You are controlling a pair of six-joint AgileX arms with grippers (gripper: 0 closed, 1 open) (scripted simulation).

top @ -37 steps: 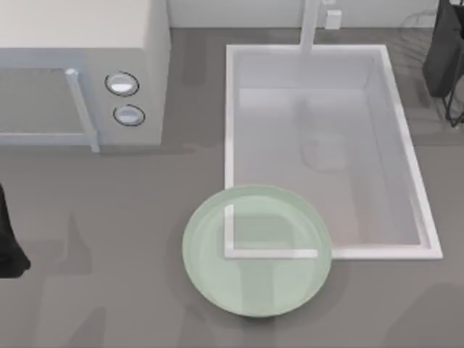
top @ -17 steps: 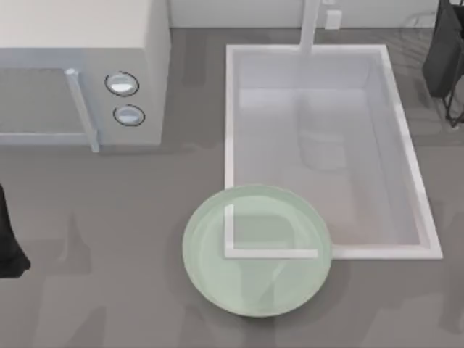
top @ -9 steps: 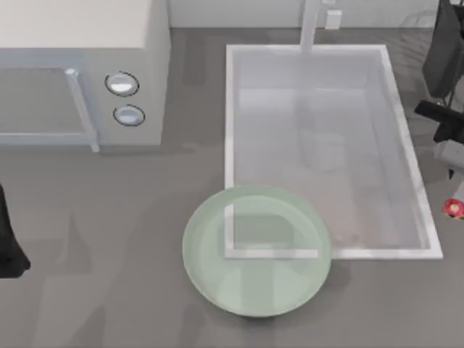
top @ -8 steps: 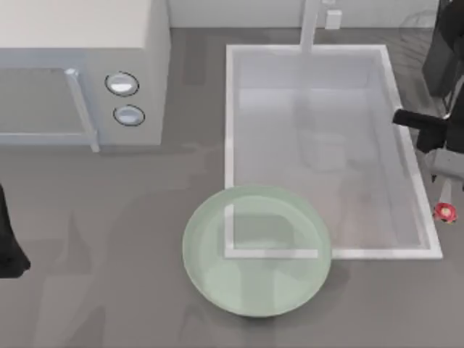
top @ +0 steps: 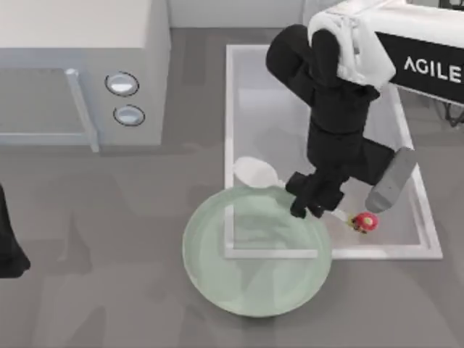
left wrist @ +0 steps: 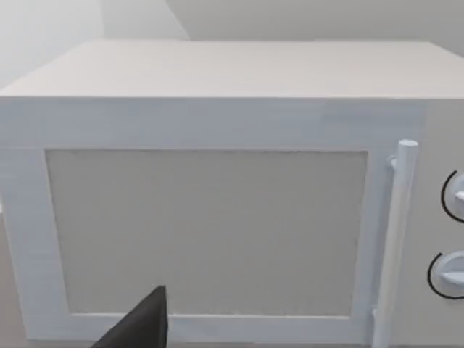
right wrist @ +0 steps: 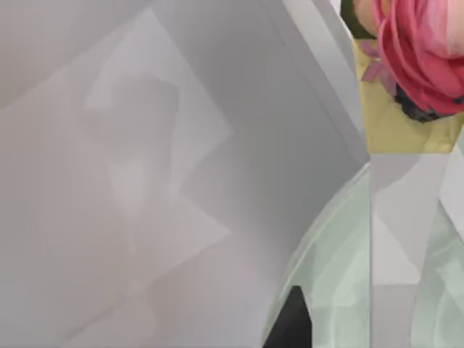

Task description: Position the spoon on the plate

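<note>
Top view: my right arm (top: 341, 109) reaches from the upper right across the white sink (top: 428, 239), and my right gripper (top: 317, 203) hangs just above the far-right rim of the plate (top: 217, 283). Its fingers are closed on the thin handle of the spoon (top: 255, 172). The spoon lies nearly level, crosswise under the gripper: its white oval bowl sits to the left, over the sink's near-left part just beyond the plate's far rim, and its red-and-white knob (top: 364, 222) points right, over the sink basin near the sink's front wall. The pale green plate rests on the grey counter (top: 87, 290), overlapping the sink's near-left corner, whose white edge shows through the glassy surface. A white microwave (top: 80, 72) with a vertical door handle and two round dials stands at the far left. My left arm (top: 9, 246) is parked at the left edge of the table; I cannot tell the state of its fingers. Left wrist view: the microwave's door (left wrist: 206, 232), handle and dials, with a dark finger tip (left wrist: 145, 326) at the lower edge. Right wrist view: the pink-red knob (right wrist: 420, 58) close up, the plate's green rim (right wrist: 326, 261) and the sink's pale wall (right wrist: 145, 181).
</note>
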